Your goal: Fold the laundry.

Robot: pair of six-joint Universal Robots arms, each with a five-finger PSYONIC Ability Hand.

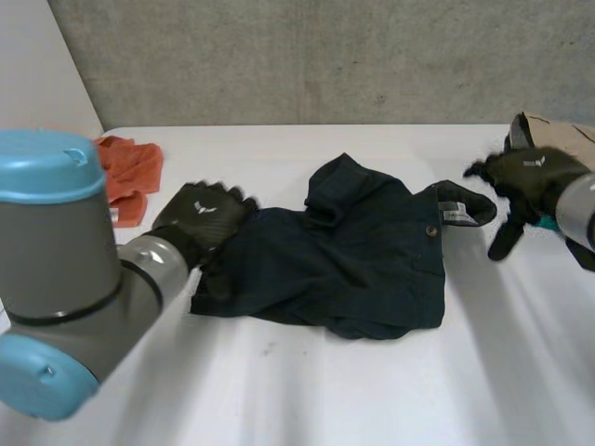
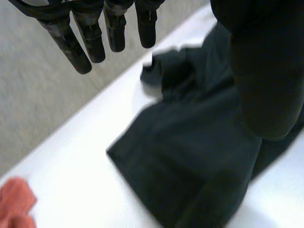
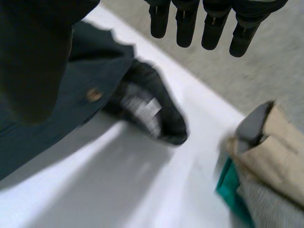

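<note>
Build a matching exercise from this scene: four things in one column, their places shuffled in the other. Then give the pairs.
Things
1. dark blue garment
2. orange cloth
3. pile of clothes
4. left hand

Places
A. far left of the table
B. at the garment's left edge
C. crumpled mid-table
D. far right, behind the right hand

Pairs: 1-C, 2-A, 3-D, 4-B.

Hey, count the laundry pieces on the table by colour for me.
dark blue garment: 1
orange cloth: 1
beige cloth: 1
teal cloth: 1
grey cloth: 1
Total: 5
</note>
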